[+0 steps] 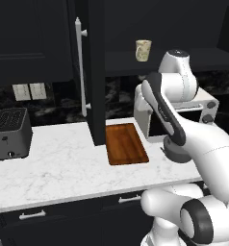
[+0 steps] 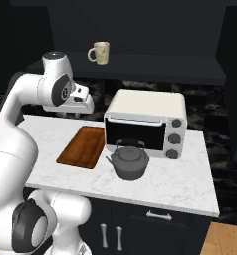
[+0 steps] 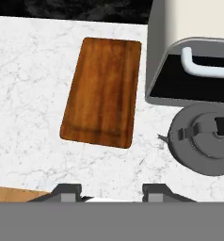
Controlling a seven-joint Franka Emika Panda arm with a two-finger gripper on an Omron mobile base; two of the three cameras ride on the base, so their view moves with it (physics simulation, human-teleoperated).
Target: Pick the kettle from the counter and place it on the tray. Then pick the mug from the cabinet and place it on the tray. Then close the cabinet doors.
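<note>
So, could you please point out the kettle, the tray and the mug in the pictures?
kettle [image 2: 131, 160]: right base view, on its round dark body under the lid.
tray [image 3: 103, 90]: hand view, on the middle of its bare wooden surface.
mug [image 1: 143, 50]: left base view, on its cream side wall.

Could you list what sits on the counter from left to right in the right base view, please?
Tray → kettle → toaster oven. The kettle stands in front of the oven's left half, so the oven reaches furthest right.
</note>
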